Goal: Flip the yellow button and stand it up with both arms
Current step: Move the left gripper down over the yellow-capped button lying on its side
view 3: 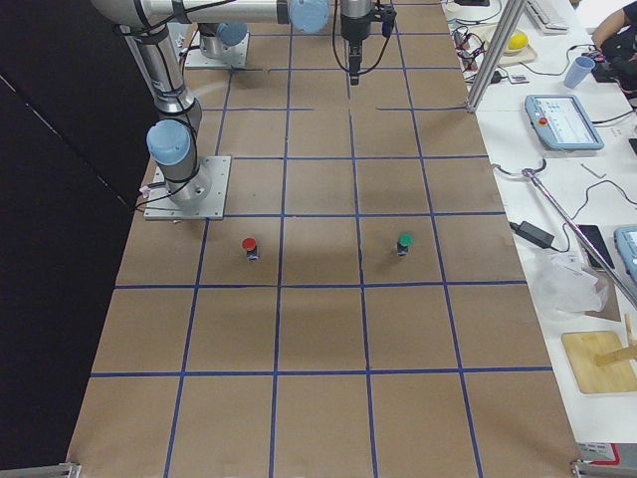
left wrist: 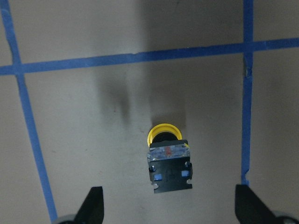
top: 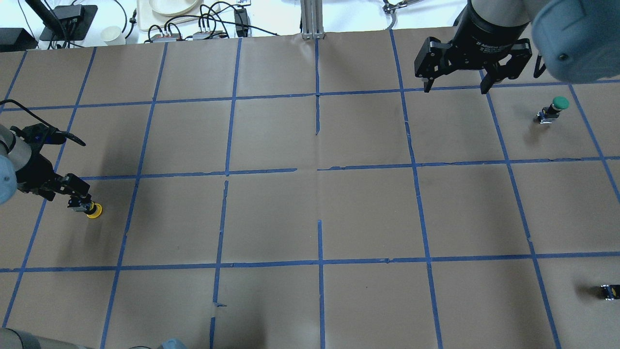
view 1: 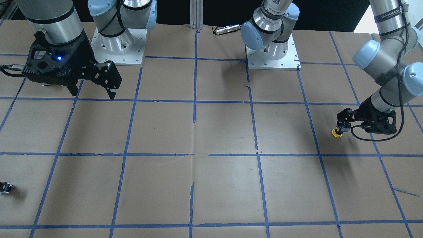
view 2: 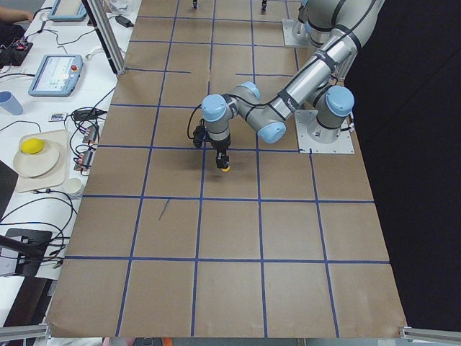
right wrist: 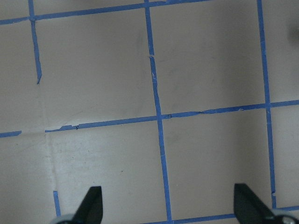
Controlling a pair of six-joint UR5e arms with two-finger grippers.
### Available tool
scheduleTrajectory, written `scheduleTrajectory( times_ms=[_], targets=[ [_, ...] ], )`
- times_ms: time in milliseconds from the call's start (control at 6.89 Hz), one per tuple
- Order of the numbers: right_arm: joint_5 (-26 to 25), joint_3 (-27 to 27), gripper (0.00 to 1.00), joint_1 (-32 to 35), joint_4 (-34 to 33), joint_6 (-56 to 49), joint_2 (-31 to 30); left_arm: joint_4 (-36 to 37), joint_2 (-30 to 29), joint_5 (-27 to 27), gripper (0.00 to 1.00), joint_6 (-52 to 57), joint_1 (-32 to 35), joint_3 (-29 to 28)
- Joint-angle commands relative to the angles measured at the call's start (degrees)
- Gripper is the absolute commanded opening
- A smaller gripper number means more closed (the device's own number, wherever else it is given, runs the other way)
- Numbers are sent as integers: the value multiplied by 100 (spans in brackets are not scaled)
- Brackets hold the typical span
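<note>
The yellow button (left wrist: 169, 158) rests on the brown table below my left gripper's open fingers, without touching either. Its grey-black base block faces the wrist camera and its yellow cap points away. It also shows in the front view (view 1: 336, 133) and the overhead view (top: 94, 211), at the table's left side. My left gripper (view 1: 341, 127) is low over it, tilted down, open (left wrist: 170, 212). My right gripper (top: 455, 87) hangs open and empty above the far right part of the table (view 1: 92, 92); its wrist view shows only bare taped paper.
A green-capped button (top: 557, 104) stands near the right gripper. A red-capped button (view 3: 249, 246) stands near the right arm's base. Arm base plates (view 1: 272, 61) sit at the robot side.
</note>
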State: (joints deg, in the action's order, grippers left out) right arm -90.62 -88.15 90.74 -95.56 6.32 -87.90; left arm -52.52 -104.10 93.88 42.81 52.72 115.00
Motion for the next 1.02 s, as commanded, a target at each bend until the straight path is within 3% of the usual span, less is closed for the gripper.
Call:
scheduleTrajectory(
  times_ms=[0, 580, 870],
  targets=[
    [0, 0, 100, 14, 3, 19, -8, 593, -207, -1, 99, 43, -25, 190],
    [9, 0, 100, 32, 11, 1, -17, 339, -84, -63, 94, -19, -16, 198],
    [0, 0, 100, 32, 11, -121, -8, 40, -84, -80, 81, -19, -25, 110]
  ],
)
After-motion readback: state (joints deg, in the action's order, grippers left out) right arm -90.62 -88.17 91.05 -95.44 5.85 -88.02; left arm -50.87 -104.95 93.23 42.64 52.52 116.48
